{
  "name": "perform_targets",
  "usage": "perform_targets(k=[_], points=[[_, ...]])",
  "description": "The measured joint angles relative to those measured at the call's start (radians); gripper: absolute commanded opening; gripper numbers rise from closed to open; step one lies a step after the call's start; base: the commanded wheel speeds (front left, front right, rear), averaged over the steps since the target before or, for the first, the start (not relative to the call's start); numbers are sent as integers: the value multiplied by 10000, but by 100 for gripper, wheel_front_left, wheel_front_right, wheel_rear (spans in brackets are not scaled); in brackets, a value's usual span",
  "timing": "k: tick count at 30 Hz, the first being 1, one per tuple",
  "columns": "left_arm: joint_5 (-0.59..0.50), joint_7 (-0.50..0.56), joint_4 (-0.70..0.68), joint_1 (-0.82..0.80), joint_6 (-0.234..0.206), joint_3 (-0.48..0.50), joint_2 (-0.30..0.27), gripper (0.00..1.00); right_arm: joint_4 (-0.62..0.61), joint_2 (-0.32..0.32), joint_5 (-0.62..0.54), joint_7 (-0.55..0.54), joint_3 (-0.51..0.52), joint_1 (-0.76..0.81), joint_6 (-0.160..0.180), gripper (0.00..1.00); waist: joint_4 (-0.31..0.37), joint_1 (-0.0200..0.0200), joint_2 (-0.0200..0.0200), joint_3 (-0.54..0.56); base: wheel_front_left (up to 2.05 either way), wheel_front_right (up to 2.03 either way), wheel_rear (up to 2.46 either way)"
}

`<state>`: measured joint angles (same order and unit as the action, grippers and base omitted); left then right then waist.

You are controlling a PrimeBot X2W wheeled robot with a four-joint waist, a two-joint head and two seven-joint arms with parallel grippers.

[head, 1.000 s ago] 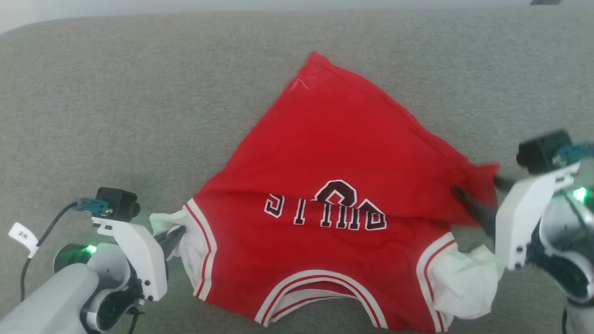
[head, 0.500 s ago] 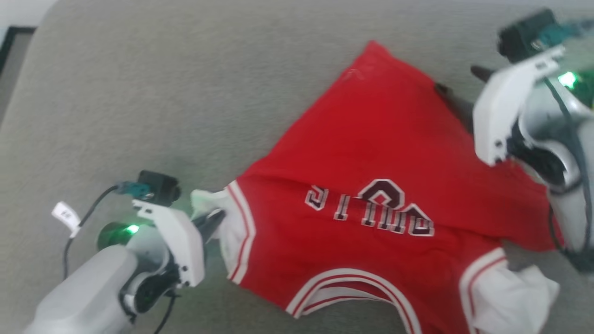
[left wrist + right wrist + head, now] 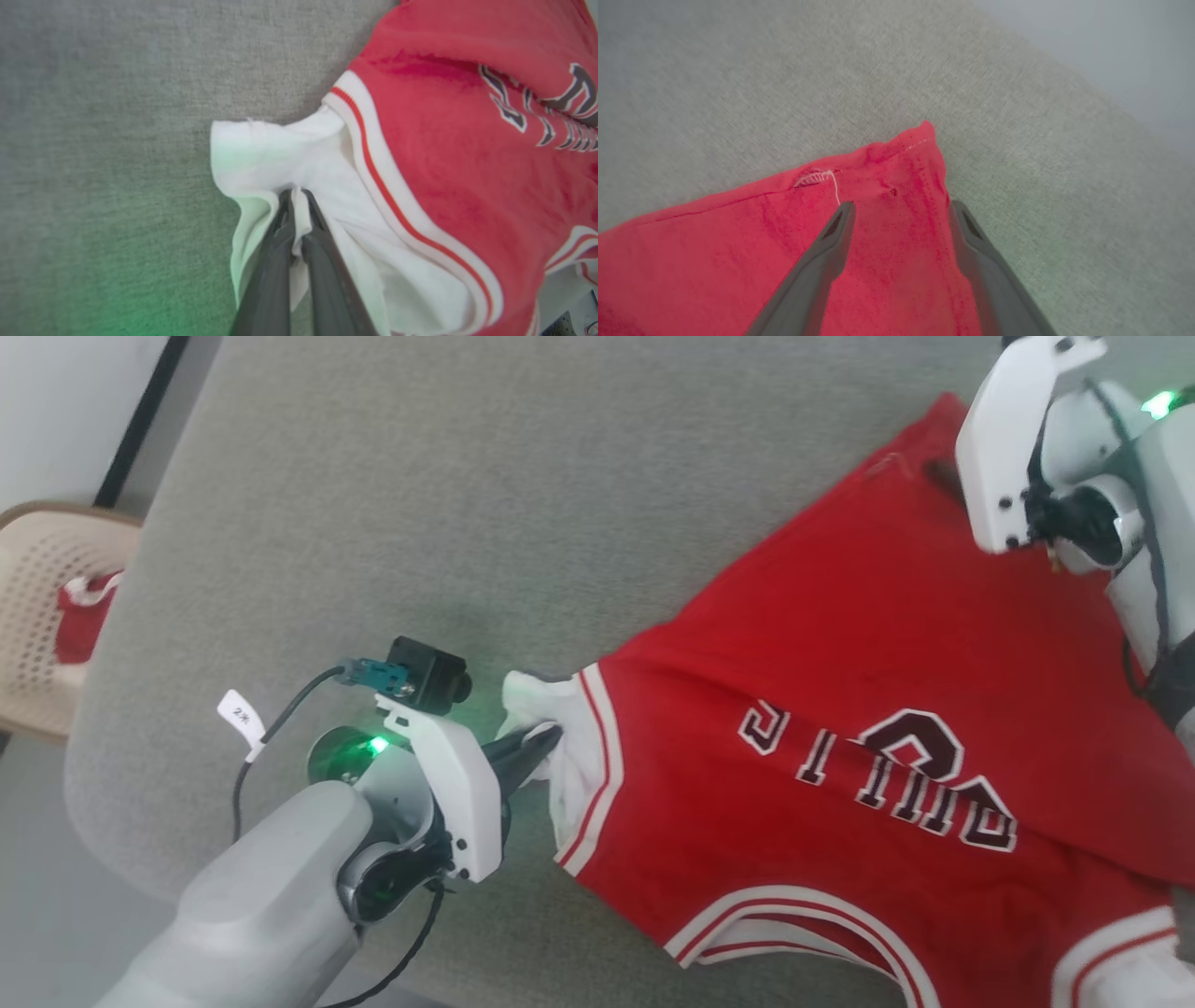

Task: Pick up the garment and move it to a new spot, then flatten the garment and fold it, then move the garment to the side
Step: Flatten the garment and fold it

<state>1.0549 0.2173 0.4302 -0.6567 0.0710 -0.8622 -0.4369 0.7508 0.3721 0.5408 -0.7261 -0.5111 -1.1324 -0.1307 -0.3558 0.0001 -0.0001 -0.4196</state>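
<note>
Red garment (image 3: 840,691): left hand (image 3: 296,196) pinches sleeve, right hand (image 3: 901,205) spread over hem corner.
Beige basket (image 3: 37,560), cut off at frame edge, holds red cloth (image 3: 79,616).

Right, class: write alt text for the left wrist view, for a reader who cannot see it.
The left gripper is shut on the white sleeve of the red garment, which lies on a grey fabric surface.

A grey fabric surface (image 3: 373,523), a beige perforated basket (image 3: 33,569) holding red cloth (image 3: 79,621) beside it
</note>
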Motion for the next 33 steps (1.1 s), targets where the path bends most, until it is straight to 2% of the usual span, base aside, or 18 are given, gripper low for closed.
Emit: perform_targets(k=[5,9,11,16,20,26,33], points=[[17,-194,464,-215,309,-63,347,0,1340,-10,393,-1225,-1080,-581,0,100,-393,0,1,-237,0,0,0],[90,-274,729,-309,441,-92,495,0,1778,44,671,-1417,-1390,-801,0,100,-484,0,2,-304,0,0,0],[104,-314,865,-359,502,-109,531,0,1847,59,754,-1440,-1593,-873,0,0,-487,0,2,-323,0,0,0],[169,-309,1166,-550,633,-146,470,0,2025,144,922,-765,-1881,-965,-4,0,-340,0,2,-277,0,0,0],[184,-196,1260,-781,660,-73,111,0,2163,56,1127,-224,-2023,-1048,-12,0,-77,0,1,-90,0,0,0],[174,328,1129,-1592,297,309,-1012,0,1760,293,1375,533,-2497,-1421,-8,0,485,0,1,334,0,0,0],[102,1511,527,-2973,-12,644,-2021,0,895,792,1988,1183,-3001,-1479,-6,0,1258,0,1,1003,0,0,0]])
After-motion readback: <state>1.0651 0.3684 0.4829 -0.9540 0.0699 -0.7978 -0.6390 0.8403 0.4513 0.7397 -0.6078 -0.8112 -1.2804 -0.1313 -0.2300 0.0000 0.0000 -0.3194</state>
